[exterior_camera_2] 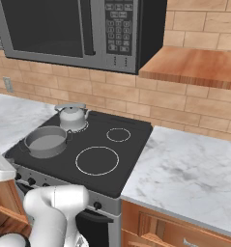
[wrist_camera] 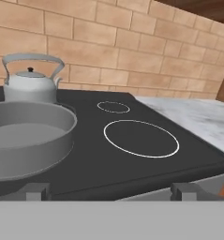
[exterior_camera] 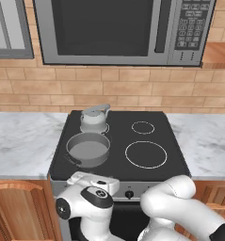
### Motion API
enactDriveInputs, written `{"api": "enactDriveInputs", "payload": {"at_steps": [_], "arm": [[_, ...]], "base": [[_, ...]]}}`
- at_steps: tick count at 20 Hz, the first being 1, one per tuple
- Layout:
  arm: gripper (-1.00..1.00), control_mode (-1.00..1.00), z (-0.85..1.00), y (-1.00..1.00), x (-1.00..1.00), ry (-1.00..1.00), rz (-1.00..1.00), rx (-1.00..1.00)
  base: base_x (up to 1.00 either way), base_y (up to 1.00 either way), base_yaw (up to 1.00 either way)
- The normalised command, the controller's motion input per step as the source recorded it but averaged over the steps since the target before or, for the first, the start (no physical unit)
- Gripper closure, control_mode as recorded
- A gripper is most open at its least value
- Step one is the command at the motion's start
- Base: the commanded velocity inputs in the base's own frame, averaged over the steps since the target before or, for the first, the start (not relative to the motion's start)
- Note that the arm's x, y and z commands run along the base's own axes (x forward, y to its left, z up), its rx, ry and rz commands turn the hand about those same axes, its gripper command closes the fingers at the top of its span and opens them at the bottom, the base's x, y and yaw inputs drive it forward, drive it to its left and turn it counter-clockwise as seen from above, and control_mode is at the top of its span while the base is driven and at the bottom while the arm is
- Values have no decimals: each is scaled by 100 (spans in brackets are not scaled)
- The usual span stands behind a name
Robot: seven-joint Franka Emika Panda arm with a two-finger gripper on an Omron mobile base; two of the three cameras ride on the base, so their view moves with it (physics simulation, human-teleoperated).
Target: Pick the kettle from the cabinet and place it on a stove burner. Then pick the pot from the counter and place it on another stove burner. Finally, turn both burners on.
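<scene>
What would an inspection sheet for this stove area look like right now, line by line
Surface: black glass cooktop set between two stretches of white marble counter; the two right-hand burner rings are bare.
Job's things: kettle upright on the rear left burner; pot on the front left burner, just in front of the kettle, no lid. Wooden cabinet shelf to the right of the microwave.
Clutter: nothing seen.
Grippers: gripper low at the stove's front edge near the knobs, open, holding nothing.
Cables: nothing seen.
Surroundings: microwave above the stove, brick wall, knobs on the front panel.
</scene>
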Motion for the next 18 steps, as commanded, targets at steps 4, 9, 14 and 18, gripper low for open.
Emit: {"api": "enactDriveInputs", "payload": {"at_steps": [4,9,14,18], "arm": [[-100,-100,-14,5,-1,0,0,-6],[-100,-100,-11,11,0,0,0,-6],[-100,-100,-18,2,0,0,0,-2],[-100,-100,-16,0,0,0,0,-3]], "base": [[0,0,0],[0,0,0],[0,0,0],[0,0,0]]}}
